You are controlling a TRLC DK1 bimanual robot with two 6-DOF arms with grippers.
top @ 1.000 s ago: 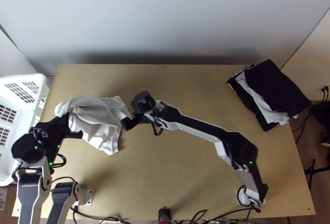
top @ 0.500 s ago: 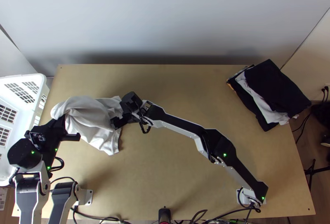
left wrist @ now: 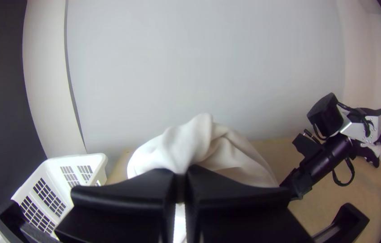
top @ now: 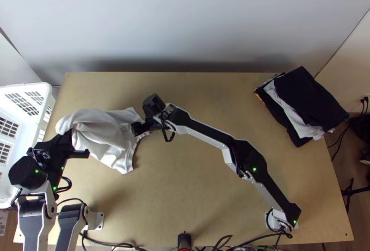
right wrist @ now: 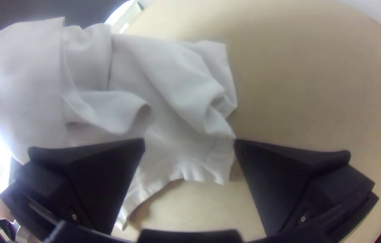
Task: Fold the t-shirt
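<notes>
The soft white cloth t-shirt [top: 104, 133] lies bunched beside the white slatted plastic basket [top: 39, 89], partly lifted, pinched by the left black gripper [left wrist: 180, 177]. The right black gripper [right wrist: 189, 144] is spread over its loose edge; being light and floppy, it probably wants gripping at a hem corner.

Soft, fairly bright light fills the top view; the wall [top: 185, 20] looks pale above and sinks into a shadowy band at its foot, with faint shadows on the counter [top: 208, 195]. In the right wrist view, white glare burns out patches along one edge. Both wrist views have dark corners and bent lines.
</notes>
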